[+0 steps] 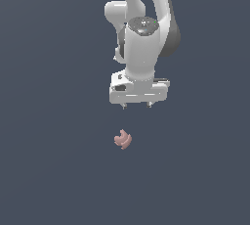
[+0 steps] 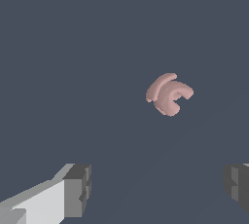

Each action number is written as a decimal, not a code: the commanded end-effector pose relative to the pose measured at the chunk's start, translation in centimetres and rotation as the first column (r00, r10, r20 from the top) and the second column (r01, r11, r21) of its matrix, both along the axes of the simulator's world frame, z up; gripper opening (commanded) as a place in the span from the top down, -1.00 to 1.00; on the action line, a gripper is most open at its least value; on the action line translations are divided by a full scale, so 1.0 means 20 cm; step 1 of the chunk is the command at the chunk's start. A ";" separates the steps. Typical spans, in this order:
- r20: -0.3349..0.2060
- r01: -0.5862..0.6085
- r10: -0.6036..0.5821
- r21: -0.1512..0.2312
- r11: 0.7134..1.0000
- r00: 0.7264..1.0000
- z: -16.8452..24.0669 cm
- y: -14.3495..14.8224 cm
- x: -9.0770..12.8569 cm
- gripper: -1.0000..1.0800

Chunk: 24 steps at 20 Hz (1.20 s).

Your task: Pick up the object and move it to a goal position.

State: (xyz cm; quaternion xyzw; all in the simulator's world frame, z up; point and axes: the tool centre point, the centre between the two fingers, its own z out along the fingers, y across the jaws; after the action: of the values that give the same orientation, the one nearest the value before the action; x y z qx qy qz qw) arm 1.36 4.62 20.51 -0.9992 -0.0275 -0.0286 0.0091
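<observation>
The object (image 1: 122,139) is a small salmon-pink curled blob with ridged lobes, lying alone on the dark grey-blue floor. My white gripper (image 1: 136,105) hangs above it, a little toward the exterior view's right, with a clear gap between them. Its two short dark fingertips stand wide apart and hold nothing. In the wrist view the object (image 2: 168,94) lies ahead of the open gripper (image 2: 158,189), beyond the fingers (image 2: 80,189) and not between them.
A uniform dark grey-blue floor (image 1: 49,170) fills both views. The white arm (image 1: 141,28) rises out of the top of the exterior view.
</observation>
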 end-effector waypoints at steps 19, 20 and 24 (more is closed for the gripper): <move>-0.011 -0.010 0.010 0.012 1.000 1.000 -0.01 0.04 -0.01 -0.92; -0.012 0.002 -0.001 0.012 1.000 1.000 -0.02 0.04 0.00 -0.92; -0.018 0.062 -0.062 0.015 0.998 0.998 -0.06 0.01 0.04 -0.92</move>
State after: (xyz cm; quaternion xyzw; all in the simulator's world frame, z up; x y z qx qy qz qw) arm 1.82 5.07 19.61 -0.9996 -0.0081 -0.0213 0.0160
